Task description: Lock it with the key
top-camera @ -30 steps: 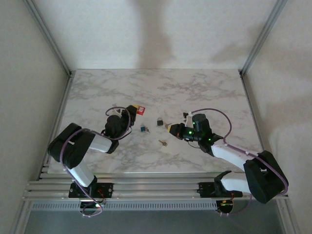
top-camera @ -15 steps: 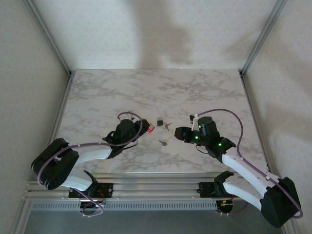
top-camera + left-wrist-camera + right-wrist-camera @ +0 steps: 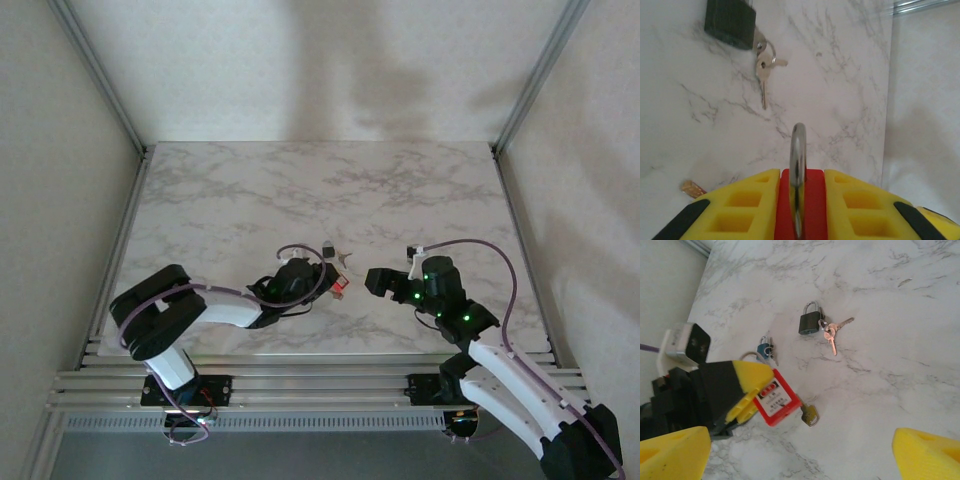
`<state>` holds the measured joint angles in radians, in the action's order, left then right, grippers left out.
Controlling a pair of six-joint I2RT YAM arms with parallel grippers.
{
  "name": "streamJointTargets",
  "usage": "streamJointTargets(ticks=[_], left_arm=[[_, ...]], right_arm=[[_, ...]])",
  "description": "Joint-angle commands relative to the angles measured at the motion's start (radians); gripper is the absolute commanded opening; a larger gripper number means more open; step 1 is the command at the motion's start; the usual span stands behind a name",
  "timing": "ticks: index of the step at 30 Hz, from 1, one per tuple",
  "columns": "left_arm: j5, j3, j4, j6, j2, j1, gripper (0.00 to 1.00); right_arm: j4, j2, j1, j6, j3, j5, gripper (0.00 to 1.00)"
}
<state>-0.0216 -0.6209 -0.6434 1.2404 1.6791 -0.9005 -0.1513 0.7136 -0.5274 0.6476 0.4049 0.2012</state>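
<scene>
Nearest my bases, the left gripper point(image 3: 801, 181) is clamped on the red padlock point(image 3: 774, 401), yellow pads flat on both faces and the steel shackle point(image 3: 798, 150) pointing back toward the wrist. A brass key point(image 3: 809, 415) lies on the table below the raised red padlock, not touching it. Just right of the red padlock the right gripper point(image 3: 372, 282) hangs with its fingers spread wide, holding nothing. Beyond the red padlock lies a small blue padlock point(image 3: 763, 348), and farther beyond it a black padlock point(image 3: 810, 322) with ringed keys point(image 3: 831, 335) touching its side. I judge the step in hand to be presenting the lock. The next move calls for the right gripper to pinch the brass key's bow and lift it while the left holds firm.
</scene>
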Motion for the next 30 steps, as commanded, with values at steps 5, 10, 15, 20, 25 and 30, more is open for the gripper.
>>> streamJointTargets(ticks=[5,10,15,20,25,30], left_arm=[[0.073,-0.046,-0.068,0.105,0.074,-0.026,0.0],[0.078,-0.085,-0.046,0.115,0.116,-0.027,0.0],[0.083,-0.107,-0.029,0.13,0.138,-0.03,0.0],[0.098,-0.12,0.009,0.127,0.139,-0.035,0.0],[0.09,-0.123,0.026,0.13,0.152,-0.039,0.0],[0.087,-0.133,0.051,0.13,0.157,-0.037,0.0]], right_arm=[[0.004,-0.022,0.011,0.008,-0.019,-0.01,0.99],[0.011,-0.023,0.012,0.013,-0.021,0.001,0.99],[0.012,-0.028,0.013,0.015,-0.021,0.006,0.99],[0.011,-0.029,0.013,0.017,-0.024,0.009,0.99],[0.014,-0.03,0.013,0.017,-0.023,0.013,0.99],[0.015,-0.028,0.013,0.018,-0.024,0.017,0.99]])
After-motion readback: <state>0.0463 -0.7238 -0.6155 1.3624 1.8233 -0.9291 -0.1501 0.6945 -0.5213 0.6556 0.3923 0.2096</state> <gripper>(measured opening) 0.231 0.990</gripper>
